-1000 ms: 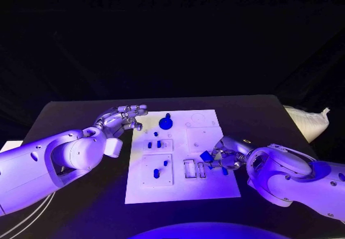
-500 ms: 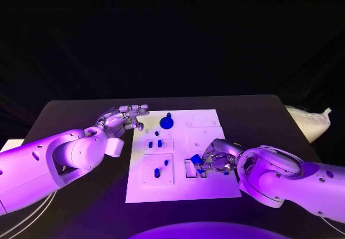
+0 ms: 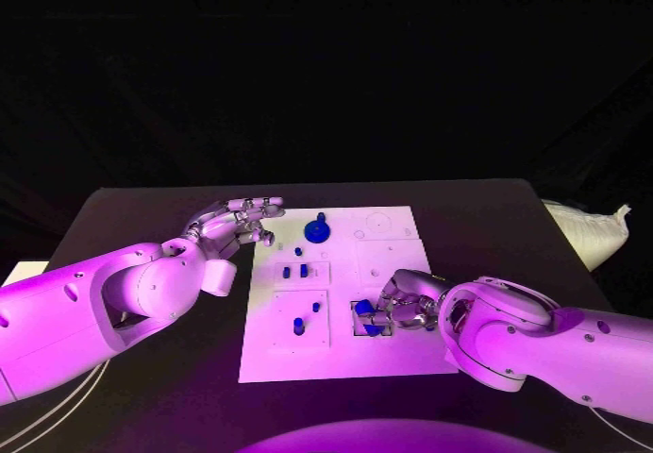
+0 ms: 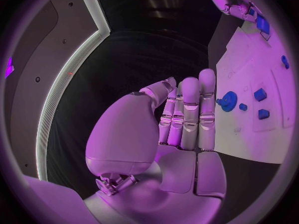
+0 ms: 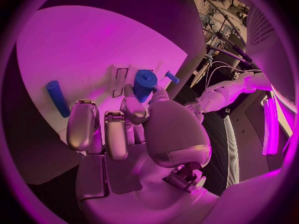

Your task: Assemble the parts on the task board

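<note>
While the right hand [image 3: 394,307] sits over the near-right part of the task board [image 3: 409,354], it grips a blue part [image 3: 365,308] between thumb and fingers; the right wrist view shows that part [image 5: 144,82] as a short cylinder pinched at the fingertips, just above two rectangular slots in the board. Whether the part touches the board cannot be told. A blue rod [image 5: 58,98] lies flat on the white plate, apart from the hand on its finger side.

Left hand [image 3: 234,225] hovers beside the board's far-left corner, holding nothing; the left wrist view shows its fingers [image 4: 189,109] straight and close together, thumb alongside, palm empty.

On the board: a blue gear [image 3: 317,229] with a knob stands near the far edge; two small blue pegs [image 3: 294,272] stand in the inset square plate behind the left-middle; two more blue pieces [image 3: 299,325] sit in the larger inset plate nearer the robot. Board lies in the middle of the black surface [image 3: 136,212].
</note>
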Controlling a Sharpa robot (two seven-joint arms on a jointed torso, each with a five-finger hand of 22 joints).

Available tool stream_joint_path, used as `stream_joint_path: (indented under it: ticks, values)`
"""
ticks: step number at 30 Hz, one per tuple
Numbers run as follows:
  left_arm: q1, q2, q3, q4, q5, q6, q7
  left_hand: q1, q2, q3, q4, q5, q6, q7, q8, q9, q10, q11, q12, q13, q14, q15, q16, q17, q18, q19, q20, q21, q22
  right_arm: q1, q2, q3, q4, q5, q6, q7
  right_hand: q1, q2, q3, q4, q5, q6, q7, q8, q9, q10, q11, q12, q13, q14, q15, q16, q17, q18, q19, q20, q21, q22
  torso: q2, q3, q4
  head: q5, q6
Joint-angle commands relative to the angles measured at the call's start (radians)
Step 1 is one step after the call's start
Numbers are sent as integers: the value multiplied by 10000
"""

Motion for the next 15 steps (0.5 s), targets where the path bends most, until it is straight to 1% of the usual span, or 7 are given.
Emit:
stream_joint_path:
  ticks: [1,4,6,7,9,10,15]
  values:
    - [0,7,6,40,-25,203,28,35,80,-35,-11,7,-12,21,66,-13,-82,22,58,-1,-64,20,-68,-16,185,-77,-1,-69,-11,-13,48,1,-42,-137,252,-140,-196,-13,-181,2,-581,52,-39,15,80,4,-24,-99,-31,788,-69,26,1136,-135,9,-71,12,-8,4,2,20,33,-23]
    - [0,-3,6,41,-25,201,25,35,80,-35,-11,7,-12,21,66,-13,-82,22,58,-1,-64,20,-68,-16,185,-77,-1,-69,-11,-13,72,0,-89,-281,220,-156,-550,-54,-513,-12,-1954,33,-37,36,188,-55,-20,-370,-185,778,-67,1,1091,-127,-12,-75,-21,-44,-5,2,-4,60,-26]
    - [0,-9,6,44,-25,200,23,35,80,-35,-11,7,-12,21,66,-13,-82,22,58,-1,-64,20,-68,-16,185,-77,-1,-69,-11,-13,80,0,-112,-401,188,-166,-798,-109,-722,-14,-2780,19,-37,48,254,-143,-16,-707,-420,768,-65,-24,1047,-119,-34,-74,-53,-81,-9,2,-7,66,-28]
    - [0,-12,6,45,-25,200,22,35,80,-35,-11,7,-12,21,66,-13,-82,22,58,-1,-64,20,-68,-16,185,-77,-1,-69,-11,-14,81,0,-120,-443,172,-166,-888,-133,-803,-16,-3118,1,-34,52,300,-157,-7,-810,-481,767,-65,-30,1039,-118,-41,-67,-65,-92,-9,2,-9,68,-30]
    - [0,-16,6,47,-25,200,19,32,81,-41,-11,7,-14,21,68,-14,-87,22,64,-2,-67,21,-67,-20,187,-81,-1,-79,-18,-14,83,0,-130,-491,160,-163,-1043,-197,-897,6,-3393,-14,-28,56,343,-162,-8,-885,-521,764,-59,-42,1019,-114,-48,-64,-78,-105,-6,5,-19,78,-27]
    - [0,-18,6,48,-25,199,19,22,85,-58,-11,8,-18,21,74,-16,-99,23,81,-4,-74,22,-67,-29,190,-91,1,-107,-35,-14,84,0,-135,-513,160,-159,-1092,-220,-920,8,-3445,-19,-27,57,357,-171,-8,-928,-549,763,-57,-46,1013,-112,-53,-63,-85,-113,-6,5,-19,78,-27]
    - [0,-28,6,57,-25,199,16,22,85,-58,-11,8,-18,21,74,-16,-99,23,81,-4,-74,22,-67,-29,190,-91,1,-107,-35,-14,81,0,-136,-597,187,-128,-1111,-277,-935,-5,-3461,-26,-26,59,378,-189,-7,-1006,-600,762,-56,-49,1009,-111,-57,-61,-92,-119,-6,6,-21,76,-34]
